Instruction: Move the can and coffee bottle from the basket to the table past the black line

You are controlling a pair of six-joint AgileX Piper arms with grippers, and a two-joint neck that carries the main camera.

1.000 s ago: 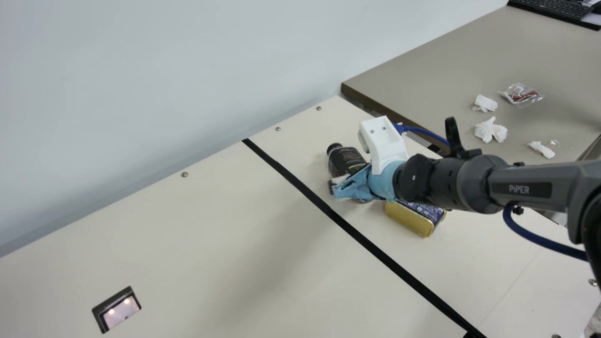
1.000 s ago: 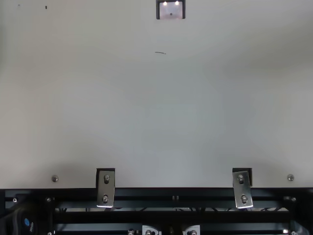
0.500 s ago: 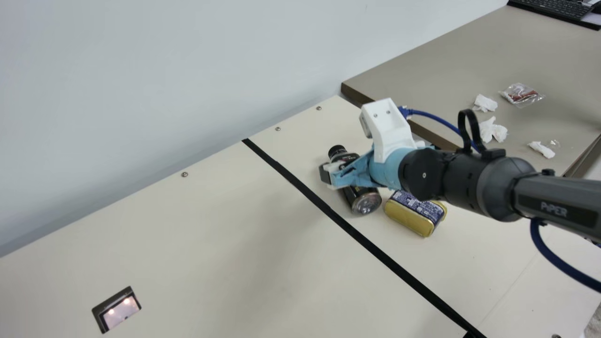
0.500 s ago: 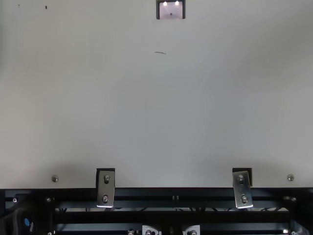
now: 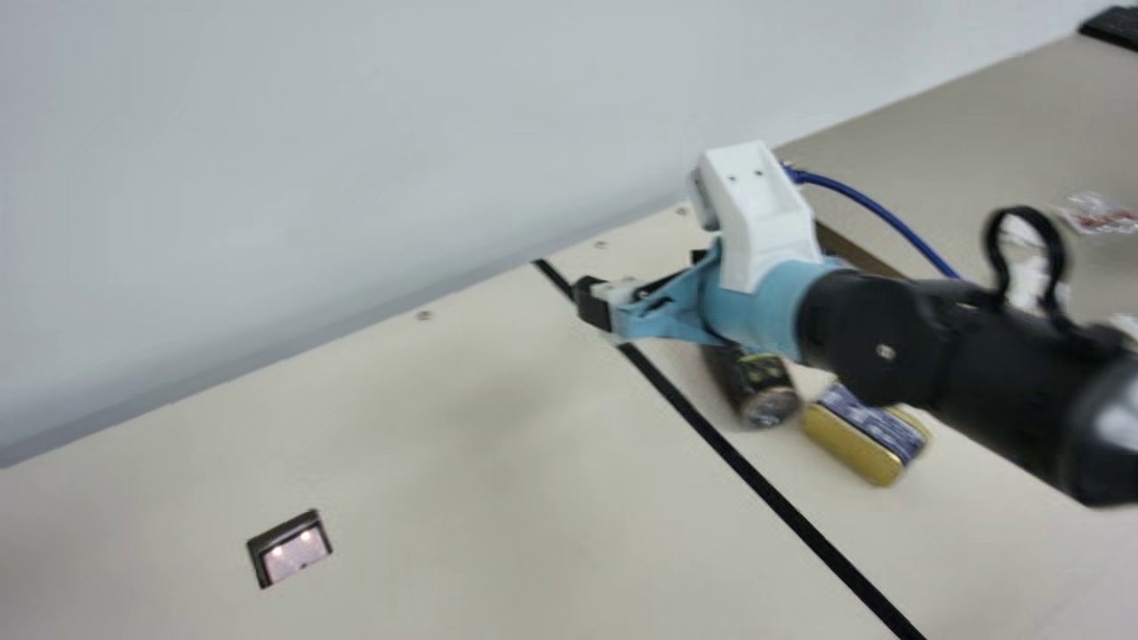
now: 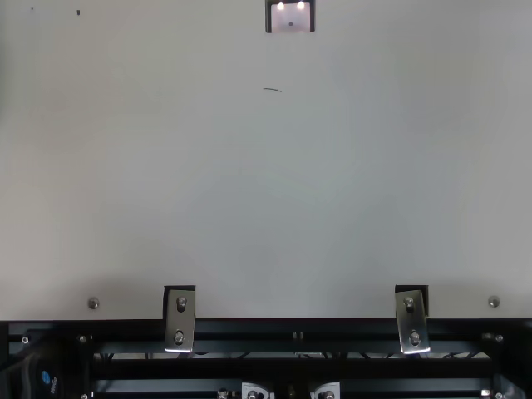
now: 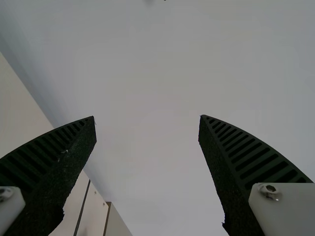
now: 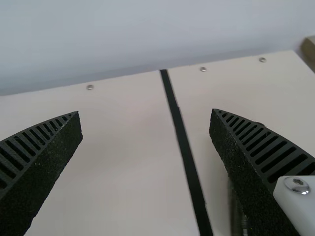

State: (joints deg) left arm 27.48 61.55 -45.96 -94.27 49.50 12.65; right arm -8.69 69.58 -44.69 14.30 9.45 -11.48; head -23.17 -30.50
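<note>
The coffee bottle (image 5: 754,384) lies on its side on the cream surface (image 5: 462,498), past the black line (image 5: 765,489), on the right-hand side of it in the main view. Its base faces the camera; its upper part is hidden behind the right arm (image 5: 960,347). The can (image 5: 858,440), with gold ends and a blue-and-white body, lies just beside the bottle and farther from the line. Both items are clear of the line.

The right hand (image 5: 646,280) is positioned above the surface near the far end of the line. Its fingers are spread apart, with nothing between them. In the right wrist view, the line runs between the two fingers.

The left hand (image 7: 147,118) is also spread wide in its own wrist view, with nothing held. The wall (image 7: 152,73) is behind the gap between its fingers.

A framed recess (image 5: 292,549) is set into the surface. Beyond the surface, an adjoining desk (image 5: 969,124) supports a clear packet with red contents (image 5: 1098,213), crumpled white tissue (image 5: 1027,276) and part of a keyboard (image 5: 1113,27). In the top view, two metal brackets (image 6: 179,320) (image 6: 412,320) are fixed at the surface's edge.
</note>
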